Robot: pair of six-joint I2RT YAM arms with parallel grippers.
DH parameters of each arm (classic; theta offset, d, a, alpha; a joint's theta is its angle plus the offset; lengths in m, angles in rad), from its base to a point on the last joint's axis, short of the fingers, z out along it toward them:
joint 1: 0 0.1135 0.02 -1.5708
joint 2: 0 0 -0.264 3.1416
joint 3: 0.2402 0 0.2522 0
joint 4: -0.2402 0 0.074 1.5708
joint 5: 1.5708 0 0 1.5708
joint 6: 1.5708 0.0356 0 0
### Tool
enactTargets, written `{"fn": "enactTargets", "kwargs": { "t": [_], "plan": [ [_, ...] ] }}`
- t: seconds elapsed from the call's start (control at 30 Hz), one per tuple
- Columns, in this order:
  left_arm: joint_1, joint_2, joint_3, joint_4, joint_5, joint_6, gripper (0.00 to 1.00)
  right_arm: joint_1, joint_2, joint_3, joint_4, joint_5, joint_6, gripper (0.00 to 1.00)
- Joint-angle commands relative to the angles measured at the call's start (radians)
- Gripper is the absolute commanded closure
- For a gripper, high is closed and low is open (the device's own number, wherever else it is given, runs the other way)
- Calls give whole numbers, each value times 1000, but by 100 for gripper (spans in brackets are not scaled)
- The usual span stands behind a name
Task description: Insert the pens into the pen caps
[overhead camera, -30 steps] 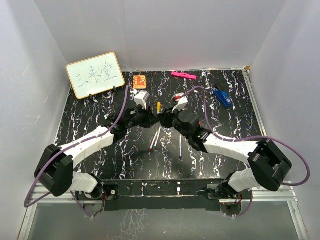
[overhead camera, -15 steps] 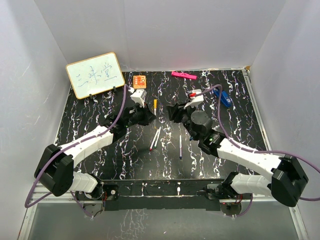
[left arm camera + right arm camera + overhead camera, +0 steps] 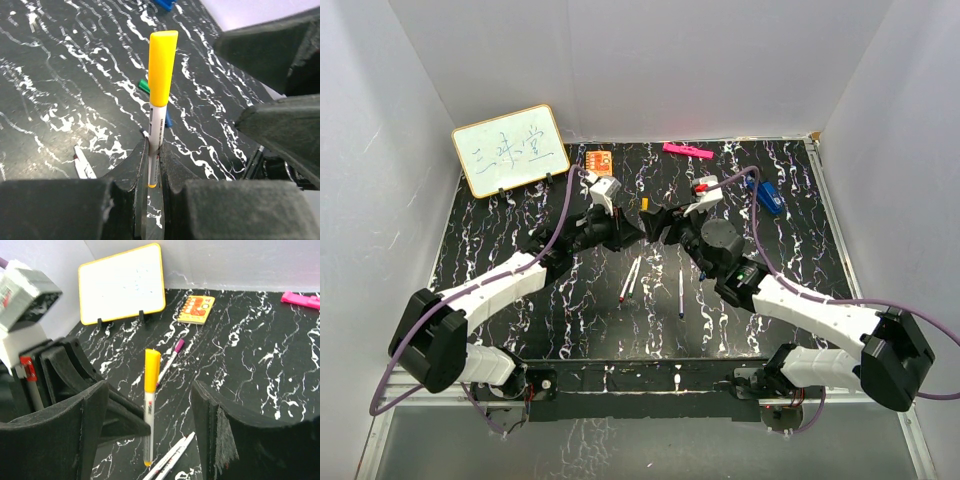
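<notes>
A white pen (image 3: 155, 125) with a yellow cap (image 3: 162, 60) pushed onto its end stands upright in my left gripper (image 3: 155, 148), which is shut on its barrel. My right gripper (image 3: 148, 390) is open. The capped yellow pen (image 3: 149, 410) stands in the gap between its fingers (image 3: 202, 405) and touches neither. From above, the yellow cap (image 3: 642, 203) shows between the left gripper (image 3: 626, 228) and the right gripper (image 3: 660, 222). A purple-capped pen (image 3: 171, 357) lies beyond. Two uncapped pens (image 3: 630, 278) and a third pen (image 3: 680, 292) lie on the table. A green cap (image 3: 143, 85) and a blue cap (image 3: 168, 120) lie behind the held pen.
A whiteboard (image 3: 510, 150) stands at the back left with an orange notepad (image 3: 598, 160) beside it. A pink marker (image 3: 687, 151) lies along the back edge. A blue clip-like object (image 3: 765, 193) lies at the back right. White walls enclose the black marbled table (image 3: 490, 250).
My right gripper has opened wide and let go of the yellow cap, which stays on the pen. Its arm swung outward to the right. The left gripper with the pen has shifted slightly right.
</notes>
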Motion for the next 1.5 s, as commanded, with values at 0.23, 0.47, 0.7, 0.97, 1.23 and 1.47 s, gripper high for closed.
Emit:
{"fn": "enactTargets", "kwargs": {
  "t": [0.23,0.47,0.7,0.97,1.23,1.47],
  "plan": [
    [1,-55,-57,200,228,-3,100,-2,-8,102,78,-21,-31,38],
    [1,-71,-62,229,271,-4,100,-4,-13,96,47,-37,-19,41],
    [1,-69,-62,259,290,-16,100,-4,-37,87,24,-76,-7,44],
    [0,-57,-50,263,296,-22,100,-5,-35,87,17,-91,-3,51],
    [1,-66,-53,269,304,-25,100,-7,-24,90,10,-108,-1,91],
    [1,-73,-54,271,283,-26,100,-9,-17,96,-15,-120,-7,100]
  ]
}}
